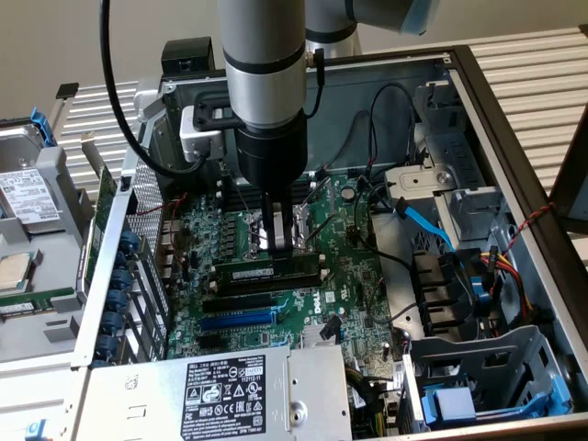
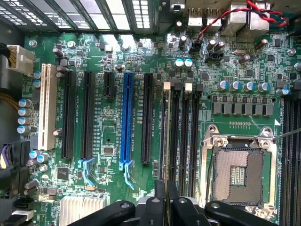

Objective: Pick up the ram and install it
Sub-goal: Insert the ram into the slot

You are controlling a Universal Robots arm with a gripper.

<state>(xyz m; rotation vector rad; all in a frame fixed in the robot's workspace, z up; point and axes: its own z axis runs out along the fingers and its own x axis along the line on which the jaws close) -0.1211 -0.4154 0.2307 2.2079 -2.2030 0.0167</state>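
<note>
The ram [image 1: 260, 273], a narrow green stick with a pale label, lies lengthwise along the black memory slots [image 1: 276, 287] of the motherboard inside the open computer case. My gripper [image 1: 281, 250] reaches straight down from the arm and is shut on the ram's top edge near its end towards the exterior view's right. In the wrist view the ram [image 2: 165, 141] is edge-on, a thin line running from between my fingertips along the memory slot with the white latch [image 2: 166, 86]. My gripper [image 2: 165, 200] is clamped on that edge. How deep the ram sits in the slot I cannot tell.
The bare CPU socket [image 2: 237, 174] lies just beside the memory slots. A blue expansion slot [image 2: 126, 122] and black slots [image 2: 88, 113] lie on the other side. Black cables [image 1: 386, 248], a drive cage [image 1: 478, 386] and the power supply [image 1: 220, 395] crowd the case.
</note>
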